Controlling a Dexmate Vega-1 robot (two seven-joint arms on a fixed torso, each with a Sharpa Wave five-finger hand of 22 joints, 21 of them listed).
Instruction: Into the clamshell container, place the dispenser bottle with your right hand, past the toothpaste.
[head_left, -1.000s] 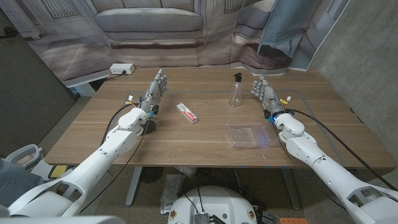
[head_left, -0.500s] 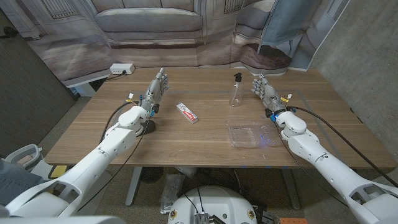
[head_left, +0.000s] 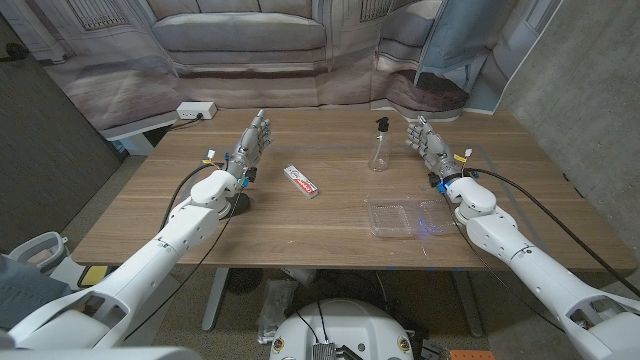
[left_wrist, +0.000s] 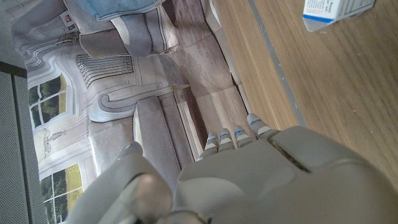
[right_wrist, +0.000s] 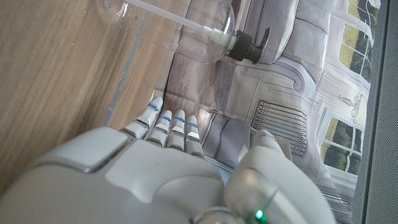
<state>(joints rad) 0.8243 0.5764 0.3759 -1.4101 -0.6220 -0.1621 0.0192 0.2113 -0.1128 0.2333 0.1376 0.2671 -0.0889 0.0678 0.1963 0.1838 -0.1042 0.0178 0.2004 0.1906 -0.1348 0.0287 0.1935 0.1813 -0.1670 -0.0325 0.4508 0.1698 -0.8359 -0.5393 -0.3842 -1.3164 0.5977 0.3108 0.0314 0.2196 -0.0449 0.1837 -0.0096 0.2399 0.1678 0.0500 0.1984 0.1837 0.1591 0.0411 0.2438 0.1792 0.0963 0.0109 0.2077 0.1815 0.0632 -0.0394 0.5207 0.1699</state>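
A clear dispenser bottle (head_left: 379, 148) with a black pump top stands upright at the table's far middle; its rounded body (right_wrist: 193, 25) also shows in the right wrist view. My right hand (head_left: 426, 147) stands just right of it, fingers straight and apart, holding nothing. A clear clamshell container (head_left: 404, 217) lies open near the front edge, below the bottle. The toothpaste box (head_left: 301, 181) lies left of the bottle; its end (left_wrist: 336, 10) shows in the left wrist view. My left hand (head_left: 250, 147) stands open at the far left, away from everything.
A white power strip (head_left: 196, 110) lies at the table's far left corner. A black round base (head_left: 236, 204) sits under my left forearm. A backdrop printed with a sofa hangs behind the table (head_left: 320, 240).
My right hand has stayed about where it was, near the bottle. The left arm and the objects have stayed put.
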